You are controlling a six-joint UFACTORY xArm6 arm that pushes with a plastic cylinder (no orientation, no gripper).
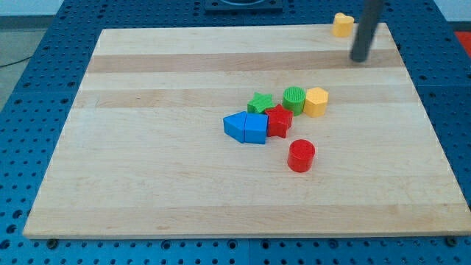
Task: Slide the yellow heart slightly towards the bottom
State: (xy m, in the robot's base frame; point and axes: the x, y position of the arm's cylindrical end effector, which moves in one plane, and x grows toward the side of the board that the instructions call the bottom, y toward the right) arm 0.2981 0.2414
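The yellow heart (342, 24) lies at the board's top edge, near the top right corner. My tip (360, 59) stands on the board just to the right of the heart and a little below it, apart from it. The dark rod rises from the tip to the view's top edge.
A cluster sits mid-board: a yellow hexagon (316, 101), a green cylinder (294, 98), a green star (260, 103), a red star (278, 121), and two blue blocks (235, 126) (255, 129). A red cylinder (301, 155) stands alone below them. The wooden board (147, 162) lies on a blue perforated table.
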